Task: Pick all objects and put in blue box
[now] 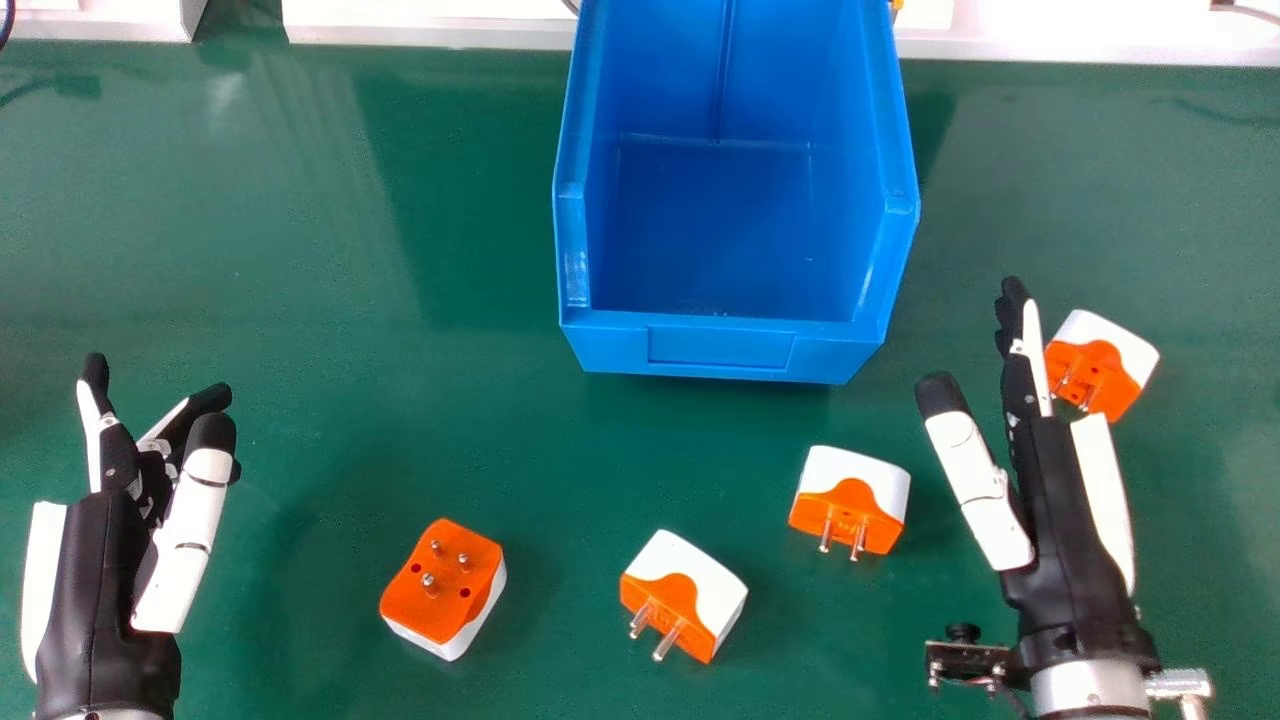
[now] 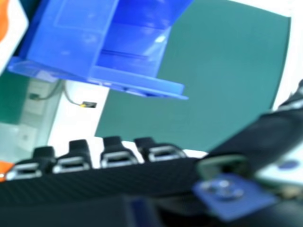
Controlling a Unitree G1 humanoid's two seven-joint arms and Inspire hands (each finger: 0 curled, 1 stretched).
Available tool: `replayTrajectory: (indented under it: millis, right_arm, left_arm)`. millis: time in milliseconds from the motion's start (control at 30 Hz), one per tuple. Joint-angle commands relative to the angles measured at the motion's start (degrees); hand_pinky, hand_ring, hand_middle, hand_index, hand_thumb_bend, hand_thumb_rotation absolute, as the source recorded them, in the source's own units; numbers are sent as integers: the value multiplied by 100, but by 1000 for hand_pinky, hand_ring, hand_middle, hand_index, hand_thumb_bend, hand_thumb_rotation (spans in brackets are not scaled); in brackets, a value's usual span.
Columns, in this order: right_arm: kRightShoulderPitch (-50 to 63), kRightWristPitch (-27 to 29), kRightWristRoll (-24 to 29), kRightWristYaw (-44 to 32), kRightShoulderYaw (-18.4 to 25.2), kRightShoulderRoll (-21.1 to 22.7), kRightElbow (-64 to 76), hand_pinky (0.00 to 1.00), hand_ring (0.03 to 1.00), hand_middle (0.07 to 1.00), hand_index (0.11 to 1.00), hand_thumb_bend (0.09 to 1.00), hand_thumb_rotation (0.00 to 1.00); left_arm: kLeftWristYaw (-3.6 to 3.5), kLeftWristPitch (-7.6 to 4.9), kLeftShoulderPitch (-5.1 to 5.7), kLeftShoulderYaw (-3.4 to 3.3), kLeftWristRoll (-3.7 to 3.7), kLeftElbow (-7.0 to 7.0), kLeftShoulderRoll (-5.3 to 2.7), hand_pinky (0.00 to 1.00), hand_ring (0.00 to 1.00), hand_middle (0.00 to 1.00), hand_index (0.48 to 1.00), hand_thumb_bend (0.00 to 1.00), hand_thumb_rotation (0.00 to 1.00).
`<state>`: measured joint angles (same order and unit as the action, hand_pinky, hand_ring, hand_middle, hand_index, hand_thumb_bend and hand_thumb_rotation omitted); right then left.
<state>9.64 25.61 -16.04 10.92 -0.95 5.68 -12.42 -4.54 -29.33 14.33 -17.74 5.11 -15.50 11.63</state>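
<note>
In the head view, four orange-and-white plug adapters lie on the green table: one point(image 1: 443, 588) with pins up, one point(image 1: 684, 597) at the lower middle, one point(image 1: 850, 500) below the box's right corner, and one point(image 1: 1100, 366) at the right. The blue box point(image 1: 725, 348) stands at the top middle with a bare floor; the right hand view shows the blue box point(image 2: 71, 38) too. My right hand point(image 1: 1050, 500) is open between the two right adapters, its fingers beside the farthest one; its fingertips point(image 2: 113, 151) line the lower edge. My left hand point(image 1: 110, 540) is open at the left, holding nothing.
The green table point(image 1: 300, 250) spreads around the box. A white ledge point(image 1: 430, 25) runs along its far edge. A small camera mount point(image 1: 965, 655) sits at my right wrist.
</note>
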Motion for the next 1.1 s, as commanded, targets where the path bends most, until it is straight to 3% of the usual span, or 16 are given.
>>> replayTrajectory:
  millis: [0, 167, 367, 500, 667, 1033, 1067]
  right_arm:
    - [-56, 85, 46, 36, 7, -5, 85, 1000, 1000, 1000, 1000, 379, 1000]
    - [-35, 33, 47, 19, -2, -16, 130, 1000, 1000, 1000, 1000, 365, 1000]
    - [-20, -7, 6, 50, 11, -21, 197, 1000, 1000, 1000, 1000, 369, 1000]
    - [-23, -23, -103, 156, 57, -2, 278, 1000, 1000, 1000, 1000, 390, 1000]
    - [-87, -142, -116, 206, 181, 83, 439, 1000, 1000, 1000, 1000, 352, 1000]
    - [-355, -306, -82, 200, 514, 448, 493, 1000, 1000, 1000, 1000, 446, 1000]
    - [-384, -344, -185, 238, 525, 512, 489, 1000, 1000, 1000, 1000, 442, 1000]
  left_arm:
    - [17, -117, -22, -65, 27, 18, 45, 772, 842, 848, 828, 546, 778]
    - [9, -25, -3, -66, 64, 81, 37, 772, 837, 843, 827, 551, 769]
    - [-17, -115, -38, -76, 66, 12, 59, 769, 837, 842, 822, 528, 765]
    - [-9, -83, -19, -82, 61, 53, 53, 768, 834, 838, 818, 537, 766]
    - [-12, -70, -6, -82, 26, 66, 77, 767, 834, 840, 824, 515, 786]
    - [-49, -94, 13, -120, 77, 70, 58, 777, 839, 842, 822, 501, 793]
    - [-32, -76, 19, -120, 52, 79, 61, 776, 839, 840, 820, 503, 782]
